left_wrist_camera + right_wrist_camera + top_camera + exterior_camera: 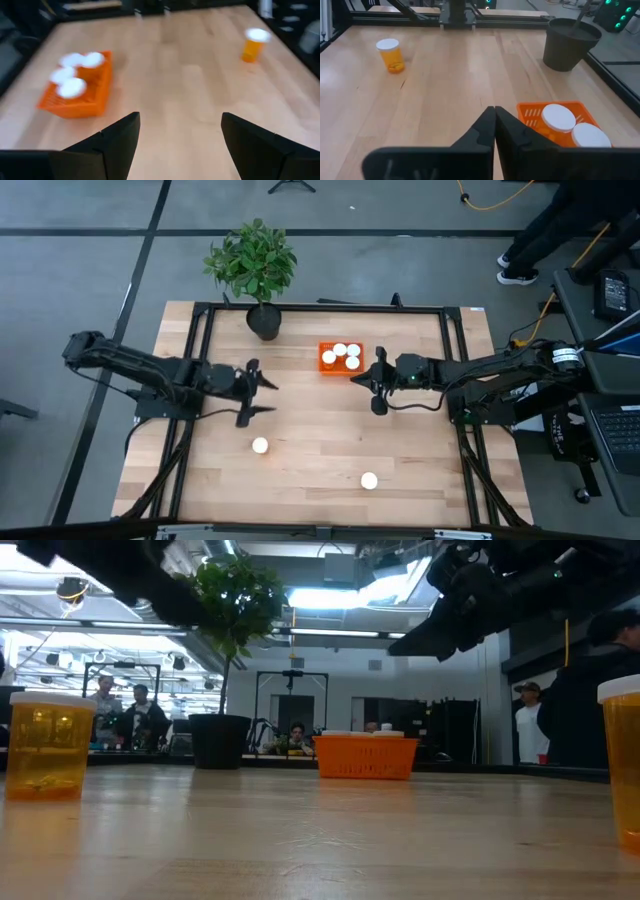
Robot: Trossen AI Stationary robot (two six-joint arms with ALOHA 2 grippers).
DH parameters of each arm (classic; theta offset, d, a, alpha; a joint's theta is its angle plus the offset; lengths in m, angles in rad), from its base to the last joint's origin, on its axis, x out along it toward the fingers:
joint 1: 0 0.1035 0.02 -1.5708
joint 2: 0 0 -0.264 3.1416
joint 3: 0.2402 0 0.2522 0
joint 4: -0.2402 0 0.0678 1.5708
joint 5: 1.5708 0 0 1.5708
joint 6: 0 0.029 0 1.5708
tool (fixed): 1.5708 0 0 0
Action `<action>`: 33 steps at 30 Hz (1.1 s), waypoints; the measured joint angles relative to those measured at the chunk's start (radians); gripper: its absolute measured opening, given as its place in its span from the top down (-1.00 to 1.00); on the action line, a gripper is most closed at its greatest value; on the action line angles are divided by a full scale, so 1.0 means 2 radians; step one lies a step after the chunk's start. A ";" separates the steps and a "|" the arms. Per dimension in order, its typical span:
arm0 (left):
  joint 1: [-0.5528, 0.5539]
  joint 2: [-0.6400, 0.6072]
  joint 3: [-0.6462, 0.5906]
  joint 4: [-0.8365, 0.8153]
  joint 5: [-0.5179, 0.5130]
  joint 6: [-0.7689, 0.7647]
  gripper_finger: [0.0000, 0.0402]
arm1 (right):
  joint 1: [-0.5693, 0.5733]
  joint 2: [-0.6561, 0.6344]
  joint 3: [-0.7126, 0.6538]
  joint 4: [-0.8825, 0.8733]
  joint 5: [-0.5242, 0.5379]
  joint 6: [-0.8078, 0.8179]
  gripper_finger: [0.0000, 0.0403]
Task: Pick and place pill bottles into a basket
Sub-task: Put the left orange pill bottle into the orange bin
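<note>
— Where do the pill bottles stand?

— Four white caps show inside the basket (341, 359), which sits on the surface (320, 440) toward its far edge, near the dark plant pot (264, 321). Two more bottles are out on the bare wood: the left loose bottle (260, 446) and the right loose bottle (369, 480), both upright and well apart from each other and from the basket.

— And the end effectors?

— The right end effector (379, 384) hangs just beside the basket's right side, above the surface. Its fingers are pressed together with nothing between them, as the right wrist view shows (494, 131). The left end effector (256, 391) hovers left of the basket, between it and the left loose bottle, with fingers spread wide and empty.

— Is either touching a bottle?

— No. The left loose bottle lies near the left end effector, toward the near edge; the right loose bottle is farther off from both.
</note>
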 joint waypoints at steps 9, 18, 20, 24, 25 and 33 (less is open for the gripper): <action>-0.162 0.004 0.038 -0.118 -0.062 -0.144 -0.37 | 0.014 0.005 0.000 0.008 0.001 0.012 0.90; -0.286 0.059 0.038 -0.133 -0.162 -0.222 -0.35 | 0.031 0.039 0.001 0.054 0.000 0.009 0.90; -0.303 0.083 0.038 -0.133 -0.179 -0.239 -0.35 | 0.031 0.051 0.001 0.053 0.000 0.017 0.90; -0.325 0.132 0.038 -0.133 -0.193 -0.262 -0.35 | 0.031 0.082 0.001 0.068 0.000 0.031 0.90; -0.328 0.143 0.038 -0.133 -0.197 -0.266 -0.35 | 0.031 0.088 0.001 0.075 0.000 0.037 0.90; -0.337 0.213 0.038 -0.131 -0.210 -0.317 -0.35 | 0.048 0.101 0.001 0.128 0.000 0.048 0.90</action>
